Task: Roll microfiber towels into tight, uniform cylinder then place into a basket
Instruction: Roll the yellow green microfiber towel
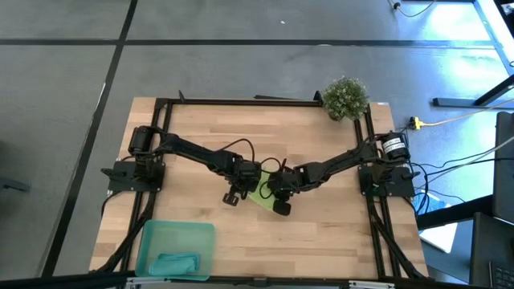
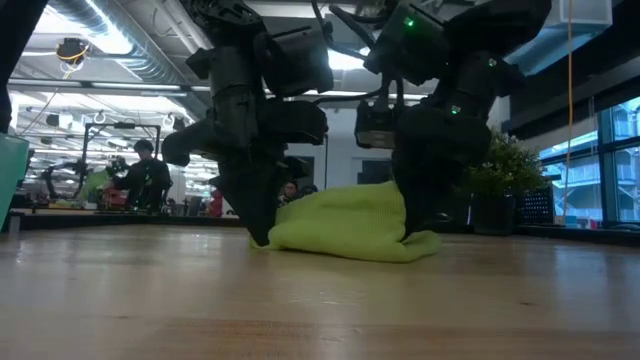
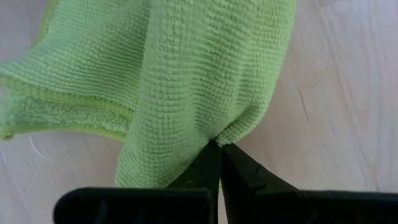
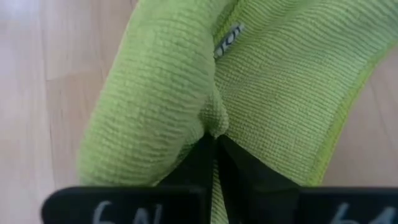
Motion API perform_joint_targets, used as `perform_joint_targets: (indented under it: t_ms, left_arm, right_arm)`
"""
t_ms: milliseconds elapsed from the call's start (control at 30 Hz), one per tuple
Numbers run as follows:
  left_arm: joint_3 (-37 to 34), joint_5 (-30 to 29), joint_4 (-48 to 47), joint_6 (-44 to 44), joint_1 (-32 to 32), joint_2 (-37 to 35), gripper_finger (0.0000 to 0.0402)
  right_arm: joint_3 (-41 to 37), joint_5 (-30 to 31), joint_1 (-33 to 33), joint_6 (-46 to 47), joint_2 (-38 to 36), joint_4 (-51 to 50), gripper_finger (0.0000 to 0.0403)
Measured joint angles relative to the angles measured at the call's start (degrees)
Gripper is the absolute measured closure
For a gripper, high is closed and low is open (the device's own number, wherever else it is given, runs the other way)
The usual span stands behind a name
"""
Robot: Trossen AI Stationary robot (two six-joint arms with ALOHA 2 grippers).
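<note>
Both grippers are meeting mid-table on the lime towel (image 1: 261, 195), which is lying bunched between them. The left gripper (image 3: 219, 149) is clenching a fold at the towel's edge, fingers pressed together with cloth pinched at the tips. The right gripper (image 4: 213, 138) is pinching the opposite side, tips nipping a wrinkle. The teal towel (image 1: 175, 262) is sitting in the basket (image 1: 152, 237), well away from both.
</note>
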Motion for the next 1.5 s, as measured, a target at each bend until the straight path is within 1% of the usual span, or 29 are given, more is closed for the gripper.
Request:
perform_joint_targets:
  t_ms: [333, 400, 533, 767, 867, 967, 1167, 1233, 1333, 1400, 1500]
  left_arm:
    - [-0.1, -0.4, -2.3, -0.8, -1.2, -1.0, 0.0373]
    - [-0.1, -1.5, -2.1, -2.3, -1.5, -1.0, 0.0368]
    - [-0.1, -7.0, -1.8, -6.4, -2.0, -1.0, 0.0356]
    - [-0.1, -7.5, -1.7, -6.5, -2.8, -0.9, 0.0317]
    - [-0.1, -7.6, -2.0, -6.4, -3.1, -1.0, 0.0313]
    - [-0.1, -7.3, -4.4, -8.0, -3.3, -2.6, 0.0315]
    - [0.0, -7.2, -7.2, -8.1, -3.4, -8.0, 0.0313]
    - [0.0, -7.4, -6.4, -7.9, -3.4, -10.2, 0.0313]
    - [0.0, -7.9, -1.6, -7.6, -2.8, -11.9, 0.0312]
    - [0.1, -8.2, 3.0, -7.3, -2.3, -11.8, 0.0312]
    - [0.1, -8.3, 8.4, -5.6, -1.5, -9.6, 0.0312]
  right_arm:
    - [0.0, 0.0, 0.0, 0.1, 0.2, -0.5, 0.0397]
    - [0.0, 0.2, 0.0, 0.1, 0.2, -0.5, 0.0398]
    - [0.0, 0.2, 0.0, 0.1, 0.2, -0.4, 0.0399]
    - [-0.1, 0.2, 0.0, 0.1, 0.3, -0.4, 0.0399]
    - [-0.1, 0.2, 0.0, 0.1, 0.3, -0.4, 0.0399]
    - [-0.1, 0.0, 0.0, 0.1, 0.3, -0.4, 0.0399]
    - [-0.1, -0.2, 0.0, 0.1, 0.3, -0.4, 0.04]
    - [-0.1, -0.3, 0.0, 0.1, 0.3, -0.4, 0.04]
    - [-0.1, -0.4, 0.0, 0.1, 0.3, -0.3, 0.04]
    - [-0.1, -0.5, 0.0, 0.1, 0.3, -0.3, 0.04]
    - [-0.1, -0.5, 0.0, 0.1, 0.3, -0.3, 0.0399]
